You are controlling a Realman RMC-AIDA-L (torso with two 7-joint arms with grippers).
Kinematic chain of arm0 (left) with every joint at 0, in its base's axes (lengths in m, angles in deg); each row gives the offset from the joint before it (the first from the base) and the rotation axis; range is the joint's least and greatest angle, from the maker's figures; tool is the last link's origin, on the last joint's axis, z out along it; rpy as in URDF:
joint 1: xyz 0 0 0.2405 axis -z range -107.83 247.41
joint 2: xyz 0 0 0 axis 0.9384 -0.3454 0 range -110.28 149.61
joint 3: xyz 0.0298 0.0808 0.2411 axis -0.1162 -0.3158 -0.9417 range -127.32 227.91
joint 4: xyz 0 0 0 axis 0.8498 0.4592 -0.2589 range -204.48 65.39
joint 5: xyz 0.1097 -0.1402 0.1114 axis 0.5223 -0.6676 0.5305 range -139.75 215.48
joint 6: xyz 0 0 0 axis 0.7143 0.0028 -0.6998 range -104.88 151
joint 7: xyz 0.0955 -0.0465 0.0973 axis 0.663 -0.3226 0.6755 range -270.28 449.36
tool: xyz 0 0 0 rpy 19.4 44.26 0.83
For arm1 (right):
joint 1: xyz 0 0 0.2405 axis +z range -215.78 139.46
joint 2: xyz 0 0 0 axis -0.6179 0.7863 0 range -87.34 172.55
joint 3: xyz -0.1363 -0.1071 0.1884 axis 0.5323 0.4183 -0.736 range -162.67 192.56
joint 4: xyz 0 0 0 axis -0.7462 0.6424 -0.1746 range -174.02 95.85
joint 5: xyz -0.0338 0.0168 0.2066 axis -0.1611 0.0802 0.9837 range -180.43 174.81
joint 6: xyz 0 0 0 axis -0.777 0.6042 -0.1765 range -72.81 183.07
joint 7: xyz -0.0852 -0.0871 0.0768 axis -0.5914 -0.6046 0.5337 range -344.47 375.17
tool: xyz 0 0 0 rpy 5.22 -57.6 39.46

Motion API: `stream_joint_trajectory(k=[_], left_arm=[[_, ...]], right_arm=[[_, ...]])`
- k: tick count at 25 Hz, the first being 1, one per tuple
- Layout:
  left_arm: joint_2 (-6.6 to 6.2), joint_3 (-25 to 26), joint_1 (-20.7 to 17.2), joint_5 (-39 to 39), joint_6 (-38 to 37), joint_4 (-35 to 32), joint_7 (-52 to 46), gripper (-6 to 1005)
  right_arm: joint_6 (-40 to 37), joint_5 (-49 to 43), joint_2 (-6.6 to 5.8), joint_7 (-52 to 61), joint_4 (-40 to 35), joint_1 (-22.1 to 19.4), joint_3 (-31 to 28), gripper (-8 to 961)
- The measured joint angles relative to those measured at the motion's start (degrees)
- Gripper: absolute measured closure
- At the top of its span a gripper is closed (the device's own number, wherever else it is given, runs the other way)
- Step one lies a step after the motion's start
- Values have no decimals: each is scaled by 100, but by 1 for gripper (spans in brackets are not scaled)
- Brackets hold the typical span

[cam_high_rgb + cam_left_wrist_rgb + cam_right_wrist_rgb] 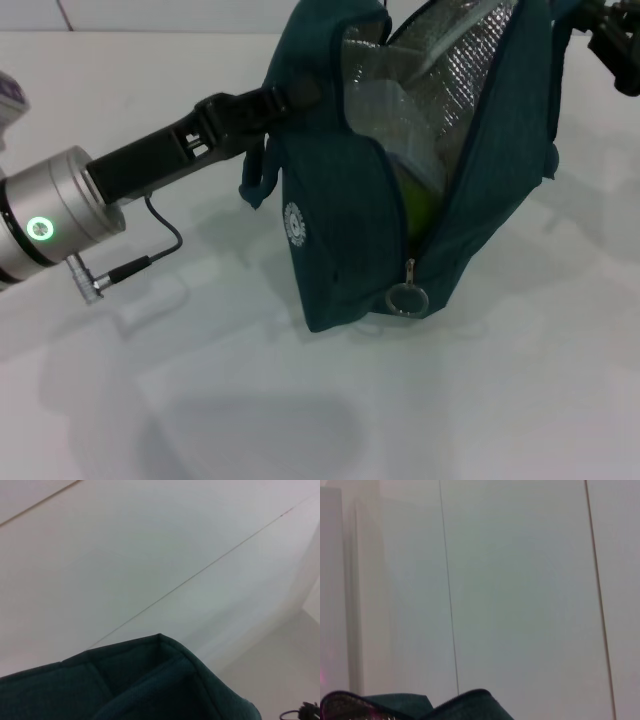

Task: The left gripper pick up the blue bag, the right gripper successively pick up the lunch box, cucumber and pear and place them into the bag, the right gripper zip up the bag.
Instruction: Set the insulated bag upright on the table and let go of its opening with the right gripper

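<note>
The blue bag (350, 220) stands open on the white table, its silver lining (450, 90) showing. My left gripper (283, 100) is shut on the bag's left rim and holds it up. My right gripper (612, 38) is at the bag's upper right edge, mostly out of view. Deep inside the bag lies something yellow-green (417, 207); I cannot tell whether it is the pear or the cucumber. A pale shape (378, 108) above it may be the lunch box. The zipper pull (407, 297) hangs at the low front end of the opening. Bag fabric (150, 685) fills the left wrist view's edge, and the bag rim (465, 702) shows in the right wrist view.
The white table (200, 400) spreads out in front of and to the left of the bag. A black cable (150, 255) loops off my left wrist above the table. Part of my left arm shows at the far left edge.
</note>
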Motion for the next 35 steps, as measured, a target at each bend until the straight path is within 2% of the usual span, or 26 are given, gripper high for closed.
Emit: stream_joint_trajectory(k=[5, 11, 21, 34, 35], left_arm=[[-7, 16, 154, 142, 153, 476, 40, 938], [5, 4, 210, 242, 351, 705, 141, 937], [18, -1, 222, 266, 464, 732, 148, 938], [12, 40, 230, 296, 582, 867, 209, 937], [12, 41, 231, 296, 582, 872, 212, 937]], right_arm=[[140, -159, 24, -11, 91, 57, 55, 924], [456, -267, 58, -73, 205, 126, 135, 926], [804, -439, 126, -221, 561, 355, 265, 907], [758, -416, 130, -249, 530, 284, 256, 877], [755, -419, 130, -252, 523, 284, 264, 788]])
